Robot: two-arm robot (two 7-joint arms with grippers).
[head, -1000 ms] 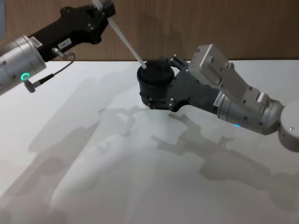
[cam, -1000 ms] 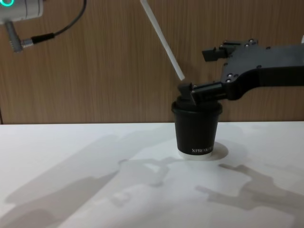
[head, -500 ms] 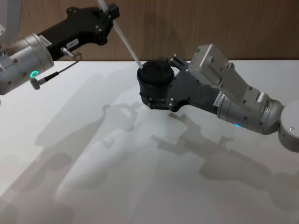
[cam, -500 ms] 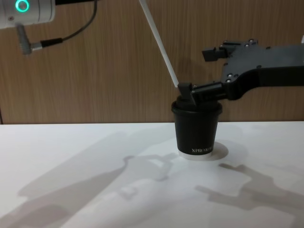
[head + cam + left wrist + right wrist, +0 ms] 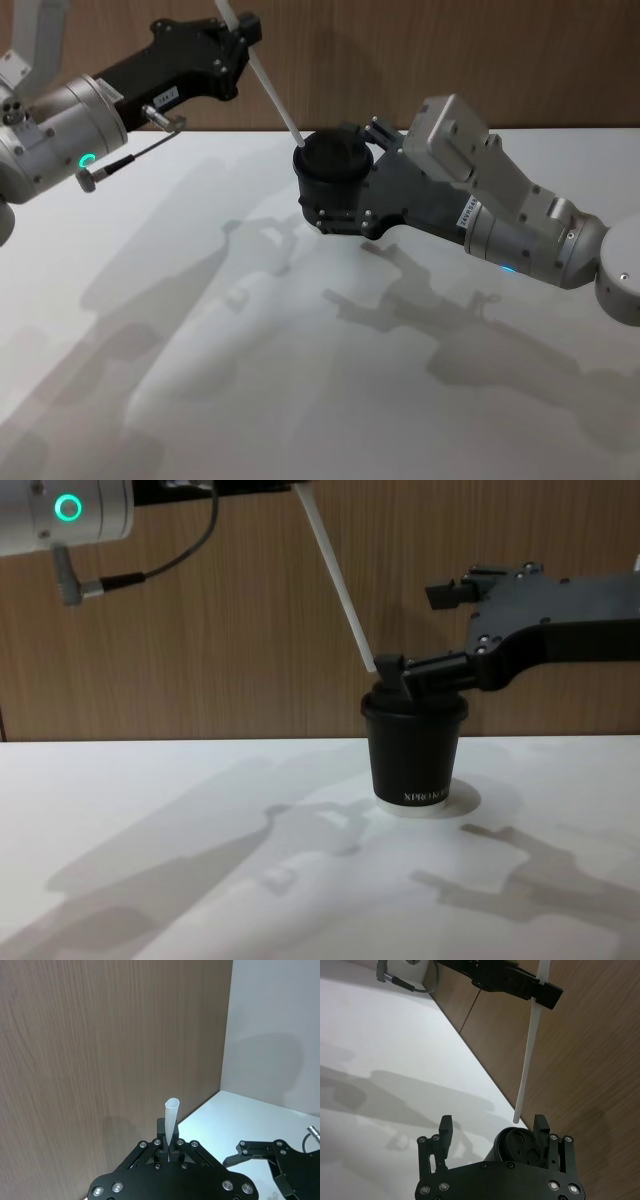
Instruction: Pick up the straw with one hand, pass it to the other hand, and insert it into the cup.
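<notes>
One straw (image 5: 272, 95), clamped in left gripper (image 5: 238, 28) near its top end. Long axis tilted: top end up and toward robot's left, tip down at left edge of lid (image 5: 335, 155); can't tell if it's in. Right gripper (image 5: 493, 1122) jaws apart, straddling cup (image 5: 414, 755) top. Cup upright on table (image 5: 300, 350). Lettering (image 5: 425, 797) reads "XPRO", rest illegible.

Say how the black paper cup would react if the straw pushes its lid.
The paper cup looks small and light, so a sideways push could slide or tip it. The open right gripper straddling it should limit that. The thin straw, tilted in the left gripper, may flex first.
</notes>
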